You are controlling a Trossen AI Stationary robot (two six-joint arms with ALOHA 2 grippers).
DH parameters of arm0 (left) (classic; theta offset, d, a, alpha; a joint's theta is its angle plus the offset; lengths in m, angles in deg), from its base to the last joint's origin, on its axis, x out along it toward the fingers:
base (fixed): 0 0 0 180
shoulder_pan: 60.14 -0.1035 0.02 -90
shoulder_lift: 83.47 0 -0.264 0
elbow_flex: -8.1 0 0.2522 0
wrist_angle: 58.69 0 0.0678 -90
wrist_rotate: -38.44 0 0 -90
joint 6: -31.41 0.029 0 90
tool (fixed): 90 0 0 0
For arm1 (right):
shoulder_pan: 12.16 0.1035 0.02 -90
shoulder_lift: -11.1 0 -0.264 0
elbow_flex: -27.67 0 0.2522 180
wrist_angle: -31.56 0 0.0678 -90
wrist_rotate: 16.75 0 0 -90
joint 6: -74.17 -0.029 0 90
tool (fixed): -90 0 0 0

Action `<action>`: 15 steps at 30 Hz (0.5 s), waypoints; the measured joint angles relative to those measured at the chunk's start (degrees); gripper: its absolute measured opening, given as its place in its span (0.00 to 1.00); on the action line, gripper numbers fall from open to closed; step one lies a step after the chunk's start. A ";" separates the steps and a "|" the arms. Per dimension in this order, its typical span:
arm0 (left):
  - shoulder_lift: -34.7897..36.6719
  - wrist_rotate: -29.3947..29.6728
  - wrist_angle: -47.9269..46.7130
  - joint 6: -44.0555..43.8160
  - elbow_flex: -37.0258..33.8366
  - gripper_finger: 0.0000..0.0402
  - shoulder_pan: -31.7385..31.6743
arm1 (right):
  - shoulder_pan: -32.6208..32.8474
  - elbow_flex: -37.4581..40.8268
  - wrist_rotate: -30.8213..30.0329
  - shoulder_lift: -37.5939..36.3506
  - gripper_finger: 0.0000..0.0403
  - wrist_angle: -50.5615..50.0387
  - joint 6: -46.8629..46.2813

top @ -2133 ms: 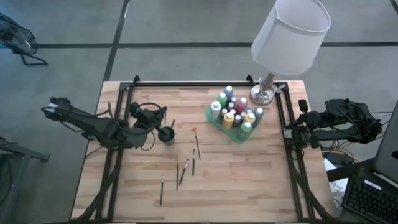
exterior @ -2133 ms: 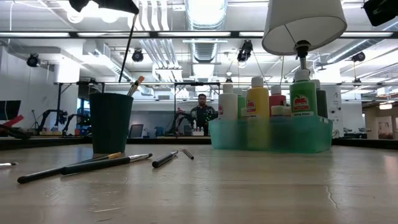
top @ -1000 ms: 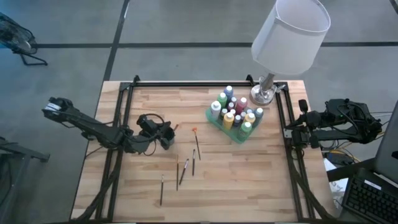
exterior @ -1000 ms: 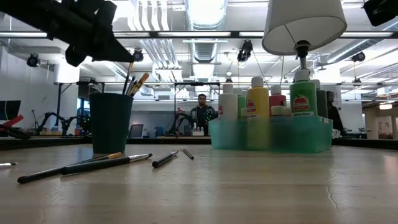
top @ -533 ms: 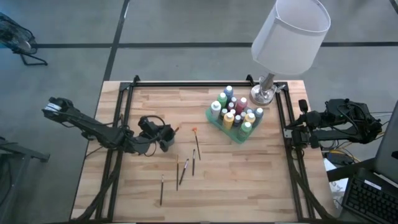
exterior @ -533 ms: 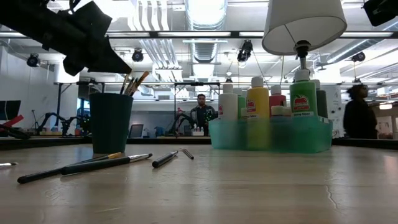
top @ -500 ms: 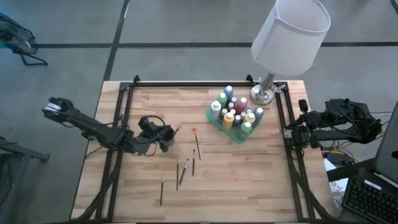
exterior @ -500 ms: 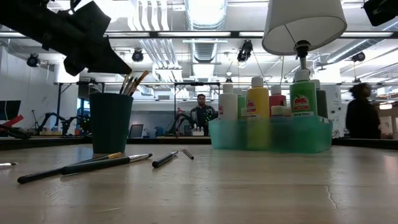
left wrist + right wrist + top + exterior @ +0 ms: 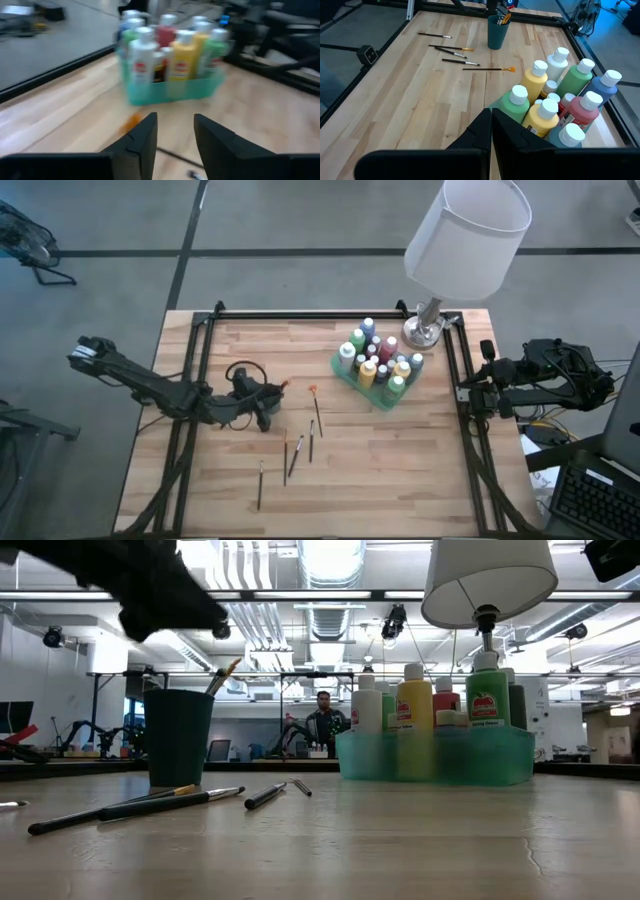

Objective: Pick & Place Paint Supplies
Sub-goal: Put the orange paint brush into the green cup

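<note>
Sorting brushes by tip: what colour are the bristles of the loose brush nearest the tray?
Orange bristles, clearest in the right wrist view.

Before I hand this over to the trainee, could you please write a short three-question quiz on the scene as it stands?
1. True or false: the paint bottles stand in the green tray.
2. Which gripper is over the dark green cup? A) left B) right
3. Fill in: the orange-tipped brush lies on the ____.

Key: 1 true. 2 A: the left gripper is there, fingers apart; the right gripper, shut, waits beside the table's edge. 3 table.
</note>
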 joint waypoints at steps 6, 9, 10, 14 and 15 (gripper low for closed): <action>0.15 -11.11 -6.02 1.95 6.30 0.34 0.01 | -0.01 -0.01 -0.02 -0.01 0.02 -0.01 0.00; -0.09 -16.06 -12.91 -2.25 9.79 0.33 0.12 | -0.02 0.00 -0.02 0.00 0.02 0.01 0.00; -0.23 -17.35 -15.68 -4.12 11.18 0.33 0.23 | 0.00 -0.01 -0.02 -0.01 0.02 0.01 0.00; -1.85 -20.69 -27.59 -8.48 17.21 0.32 1.30 | 0.00 -0.01 0.00 -0.01 0.02 0.01 0.00; -2.49 -20.90 -29.97 -9.34 18.79 0.32 1.69 | -0.02 -0.01 -0.02 -0.01 0.02 0.01 0.00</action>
